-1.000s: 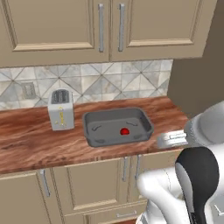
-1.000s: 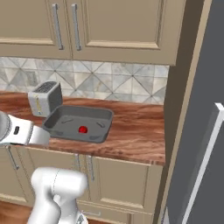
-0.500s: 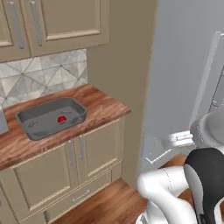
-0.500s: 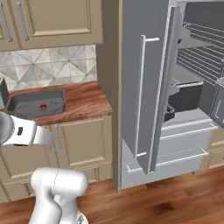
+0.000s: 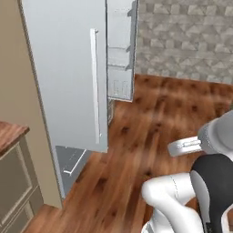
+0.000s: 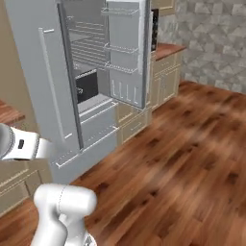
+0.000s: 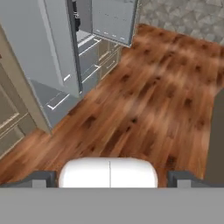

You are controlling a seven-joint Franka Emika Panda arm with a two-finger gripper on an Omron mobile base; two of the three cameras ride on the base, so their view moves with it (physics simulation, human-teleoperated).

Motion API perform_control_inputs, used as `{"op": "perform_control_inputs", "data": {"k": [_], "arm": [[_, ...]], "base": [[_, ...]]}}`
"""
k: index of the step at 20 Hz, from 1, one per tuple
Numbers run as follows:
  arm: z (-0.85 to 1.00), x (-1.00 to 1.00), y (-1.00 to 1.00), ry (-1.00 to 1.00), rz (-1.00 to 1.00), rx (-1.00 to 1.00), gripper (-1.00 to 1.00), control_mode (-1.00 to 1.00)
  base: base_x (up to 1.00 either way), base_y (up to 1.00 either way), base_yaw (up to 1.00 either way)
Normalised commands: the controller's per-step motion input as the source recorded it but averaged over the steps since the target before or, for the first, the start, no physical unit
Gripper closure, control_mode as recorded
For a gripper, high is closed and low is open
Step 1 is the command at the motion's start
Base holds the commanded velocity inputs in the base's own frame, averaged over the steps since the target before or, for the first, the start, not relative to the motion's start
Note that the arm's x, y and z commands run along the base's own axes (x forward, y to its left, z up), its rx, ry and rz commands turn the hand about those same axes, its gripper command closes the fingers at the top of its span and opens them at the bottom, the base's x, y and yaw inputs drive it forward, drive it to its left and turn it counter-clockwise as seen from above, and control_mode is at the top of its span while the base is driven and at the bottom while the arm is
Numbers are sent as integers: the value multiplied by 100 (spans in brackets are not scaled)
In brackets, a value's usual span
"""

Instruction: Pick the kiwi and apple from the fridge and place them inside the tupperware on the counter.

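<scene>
Right base view, fridge (image 6: 91,77) doors ajar, shelf contents indistinct, tool (image 7: 109,177) tips apart, empty

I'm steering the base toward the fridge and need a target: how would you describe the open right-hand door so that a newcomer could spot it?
Start from the tall light grey fridge standing on the wood floor. Its right-hand door is swung open toward the room, showing its inner face. Unlike the flat left door with its long vertical handle, this one carries wire-railed bins stacked from top to bottom.

Glossy white rounded arm (image 5: 170,200) segments (one dark joint band).
</scene>
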Motion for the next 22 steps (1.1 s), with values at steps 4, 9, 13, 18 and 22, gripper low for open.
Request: {"op": "perform_control_inputs", "data": {"k": [4,9,13,18,22], "arm": [[0,0,0,0,0,0,-100,100],[0,0,0,0,0,0,-100,100],[0,0,0,0,0,0,-100,100],[0,0,0,0,0,0,-100,100],[0,0,0,0,0,0,-100,100]], "base": [[44,-79,-52],[79,-44,6],[99,-34,56],[88,-61,69],[79,-71,69]]}}
